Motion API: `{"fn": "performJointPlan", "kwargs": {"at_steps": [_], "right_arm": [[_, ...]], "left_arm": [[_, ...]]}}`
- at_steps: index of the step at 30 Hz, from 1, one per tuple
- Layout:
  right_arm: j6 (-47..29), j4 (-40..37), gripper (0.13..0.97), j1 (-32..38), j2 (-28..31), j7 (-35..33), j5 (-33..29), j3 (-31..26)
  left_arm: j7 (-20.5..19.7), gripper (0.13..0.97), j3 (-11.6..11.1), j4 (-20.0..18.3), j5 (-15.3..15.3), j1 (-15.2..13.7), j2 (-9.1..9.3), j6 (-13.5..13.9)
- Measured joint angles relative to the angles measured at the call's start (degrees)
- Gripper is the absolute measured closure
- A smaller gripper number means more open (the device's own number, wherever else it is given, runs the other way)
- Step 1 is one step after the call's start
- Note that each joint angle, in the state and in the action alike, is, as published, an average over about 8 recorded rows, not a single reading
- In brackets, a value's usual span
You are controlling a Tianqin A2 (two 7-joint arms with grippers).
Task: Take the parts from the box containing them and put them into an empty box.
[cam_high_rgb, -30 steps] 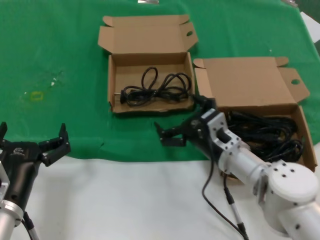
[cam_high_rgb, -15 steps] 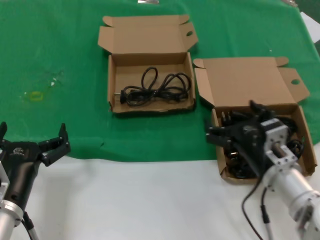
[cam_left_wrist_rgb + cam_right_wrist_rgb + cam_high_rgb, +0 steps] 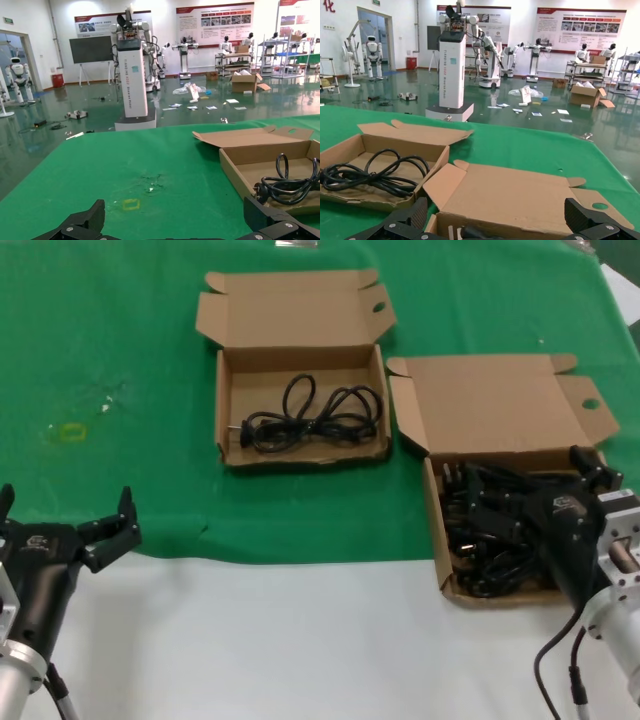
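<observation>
The parts are black looped power cords. A pile of them [image 3: 500,530] fills the right cardboard box [image 3: 436,540]. One cord [image 3: 305,420] lies in the back-centre box [image 3: 228,410]. My right gripper [image 3: 535,490] hangs open above the right box's pile and holds nothing. In the right wrist view its fingers [image 3: 410,215] straddle the box's front, where a plug [image 3: 470,232] with prongs shows; the single cord [image 3: 370,172] lies farther off. My left gripper [image 3: 65,505] waits open at the near left edge of the green cloth, with the cord box [image 3: 285,180] off to one side.
Both boxes have their lids [image 3: 500,405] folded open toward the back. A green cloth [image 3: 120,360] covers the far table, with a small yellow mark [image 3: 72,432] on it. A white surface [image 3: 250,640] lies in front.
My right gripper has swung rightward from in front of the back-centre box to above the right box's cords, still open and empty. The left arm has stayed put.
</observation>
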Motion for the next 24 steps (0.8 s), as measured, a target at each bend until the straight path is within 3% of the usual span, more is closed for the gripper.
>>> {"fn": "performJointPlan", "kwargs": {"at_steps": [24], "right_arm": [[0.0,0.0,0.129,0.0,0.0,0.0,0.0,0.0]], "left_arm": [[0.0,0.132,0.0,0.0,0.0,0.0,0.00,0.0]]}}
